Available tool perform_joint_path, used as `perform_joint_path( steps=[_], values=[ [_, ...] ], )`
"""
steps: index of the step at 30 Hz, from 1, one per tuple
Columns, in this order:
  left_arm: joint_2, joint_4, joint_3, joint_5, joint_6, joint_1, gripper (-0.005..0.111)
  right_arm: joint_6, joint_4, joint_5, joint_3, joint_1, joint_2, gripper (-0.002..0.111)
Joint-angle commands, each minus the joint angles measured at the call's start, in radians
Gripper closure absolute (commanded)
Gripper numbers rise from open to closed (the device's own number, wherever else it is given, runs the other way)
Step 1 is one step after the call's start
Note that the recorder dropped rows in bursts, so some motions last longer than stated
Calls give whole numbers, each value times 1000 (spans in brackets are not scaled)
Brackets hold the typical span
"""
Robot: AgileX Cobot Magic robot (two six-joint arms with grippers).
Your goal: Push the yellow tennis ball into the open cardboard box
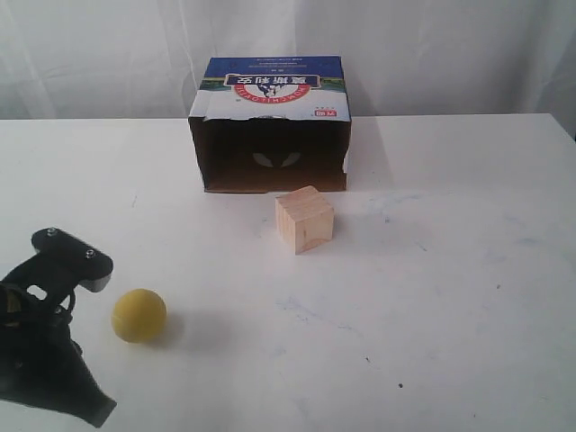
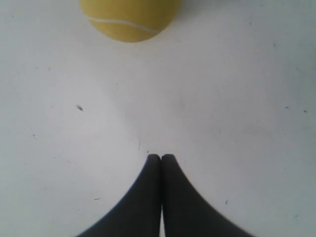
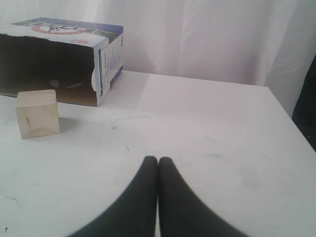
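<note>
The yellow tennis ball [image 1: 139, 315] rests on the white table [image 1: 432, 297] at the front left, far from the open cardboard box [image 1: 270, 121], which lies on its side at the back with its dark opening facing forward. My left arm [image 1: 49, 342] stands just left of the ball. In the left wrist view the left gripper [image 2: 161, 157] is shut and empty, with the tennis ball [image 2: 129, 19] a short way ahead of its tips, not touching. The right gripper [image 3: 158, 159] is shut and empty over bare table, with the cardboard box [image 3: 59, 59] far ahead; it is outside the exterior view.
A pale wooden cube [image 1: 304, 219] stands just in front of the box opening, slightly right of its middle; the same cube [image 3: 37, 113] shows in the right wrist view. White curtains hang behind the table.
</note>
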Motion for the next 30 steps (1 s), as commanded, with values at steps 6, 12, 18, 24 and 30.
perform_joint_path(
  steps=[6,12,18,24,30],
  values=[
    [26,-33,-9,13,45,-4,107,8,0,-8,4,-1,-7,108],
    [28,-33,-9,11,79,-2,107,8,0,-6,4,-1,-7,108],
    [49,-33,-9,-12,80,0,107,8,0,-6,4,-1,-7,108],
    [67,-29,-9,-23,102,9,107,8,0,-9,4,-1,-7,108],
    [95,-22,-43,-25,130,10,107,8,0,-9,4,-1,-7,108]
  ],
)
